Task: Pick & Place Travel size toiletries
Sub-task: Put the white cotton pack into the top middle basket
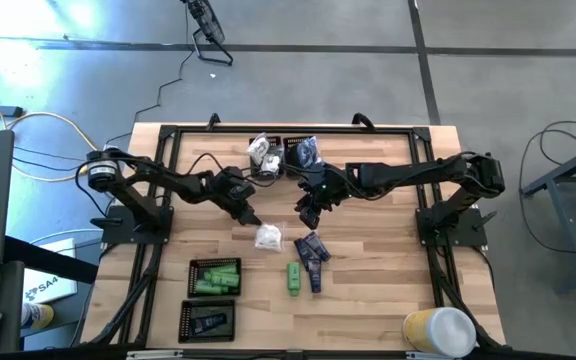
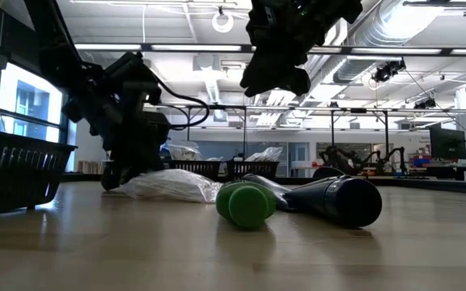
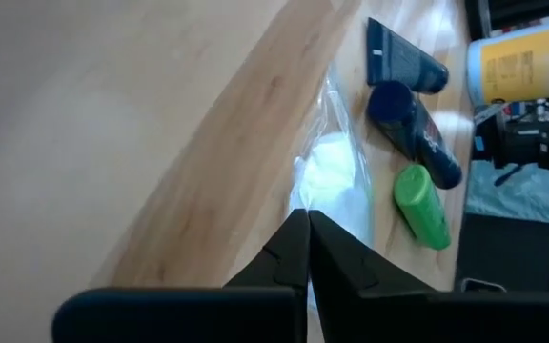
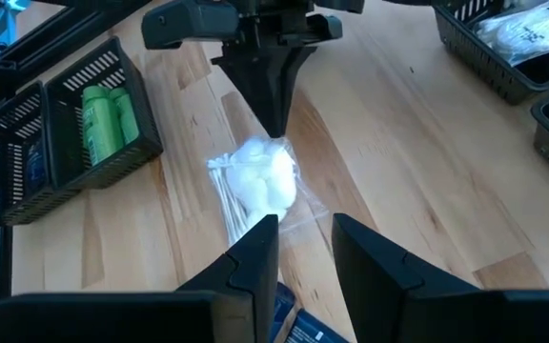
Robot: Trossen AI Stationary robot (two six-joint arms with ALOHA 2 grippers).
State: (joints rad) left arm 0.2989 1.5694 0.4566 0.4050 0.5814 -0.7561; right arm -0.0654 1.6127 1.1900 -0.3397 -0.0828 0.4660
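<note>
Left gripper [image 1: 252,217] is down at the edge of the white packet [image 1: 267,237], and we see its two fingers [image 3: 298,250] pressed tight together. We can see the tips touch the clear bag of the packet, but we cannot tell for sure if they have pinched it. The packet lies on the wooden table [image 1: 368,290], with cotton balls and swabs inside.

Our right gripper [image 1: 310,212] hangs in the air just above and beside the packet. Its fingers [image 4: 255,250] stand a little apart and hold nothing.

Near the packet lie three navy tubes [image 1: 311,247] and a green tube [image 1: 294,278], all close together. Farther from the packet, on the left arm's side, sits a black tray [image 1: 215,277] with green tubes in it. Right beside that tray is a second tray [image 1: 208,321] with a navy tube. Two more trays [image 1: 284,155] sit behind the packet, with bags in them.
</note>
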